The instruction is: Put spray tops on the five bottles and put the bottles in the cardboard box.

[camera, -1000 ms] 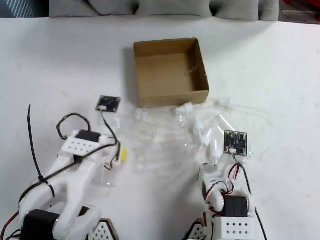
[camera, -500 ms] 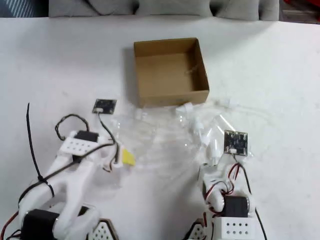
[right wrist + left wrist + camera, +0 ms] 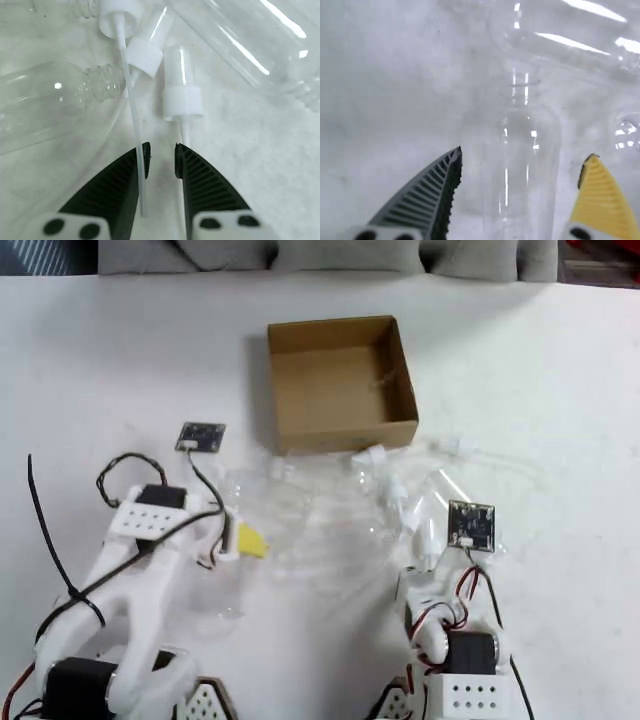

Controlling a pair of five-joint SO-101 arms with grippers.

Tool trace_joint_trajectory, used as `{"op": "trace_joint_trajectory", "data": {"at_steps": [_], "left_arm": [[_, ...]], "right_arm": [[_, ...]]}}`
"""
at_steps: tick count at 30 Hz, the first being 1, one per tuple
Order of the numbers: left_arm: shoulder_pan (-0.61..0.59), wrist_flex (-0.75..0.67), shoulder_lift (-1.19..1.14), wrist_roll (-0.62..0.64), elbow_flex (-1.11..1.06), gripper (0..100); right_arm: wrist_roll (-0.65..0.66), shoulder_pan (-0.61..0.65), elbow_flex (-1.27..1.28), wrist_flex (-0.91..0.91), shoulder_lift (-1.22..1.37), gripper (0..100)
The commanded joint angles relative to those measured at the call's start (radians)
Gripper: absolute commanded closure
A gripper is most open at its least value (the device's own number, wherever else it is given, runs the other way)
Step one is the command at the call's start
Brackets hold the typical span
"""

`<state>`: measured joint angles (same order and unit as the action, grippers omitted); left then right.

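A white worktop [image 3: 120, 360] carries all items. Clear bottles [image 3: 300, 530] lie on their sides in a loose cluster in front of the two arms, none with a top fitted. White spray tops [image 3: 385, 475] lie loose among them, near the right-hand side of the cluster. The open-topped cardboard box [image 3: 340, 380] stands upright just beyond the cluster, well apart from both arms.

The left end effector [image 3: 524, 155] is wide open; its grey and yellow jaws straddle one bottle [image 3: 517, 115] without touching it. The right end effector [image 3: 161, 146] is low over the worktop, its jaws parted by a narrow gap with nothing between them. Just beyond its tips lies one spray top [image 3: 182, 92], its dip tube pointing toward the jaws; a second top's long tube [image 3: 134, 130] crosses one jaw.
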<state>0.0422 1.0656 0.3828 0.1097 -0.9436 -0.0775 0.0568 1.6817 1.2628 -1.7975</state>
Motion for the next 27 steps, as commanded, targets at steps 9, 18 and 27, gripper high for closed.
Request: {"op": "trace_joint_trajectory", "data": {"at_steps": [9,18,27], "left_arm": [[0.042,0.011,-0.004,-0.012,0.060,64],[0.042,-0.009,-0.004,-0.012,0.061,64],[0.042,-0.003,-0.005,-0.018,0.104,74]], "right_arm": [[-0.008,-0.010,0.009,0.005,-0.002,94.2],[-0.008,-0.010,0.009,0.005,-0.002,94.2],[-0.008,-0.010,0.009,0.005,-0.002,94.2]]}}
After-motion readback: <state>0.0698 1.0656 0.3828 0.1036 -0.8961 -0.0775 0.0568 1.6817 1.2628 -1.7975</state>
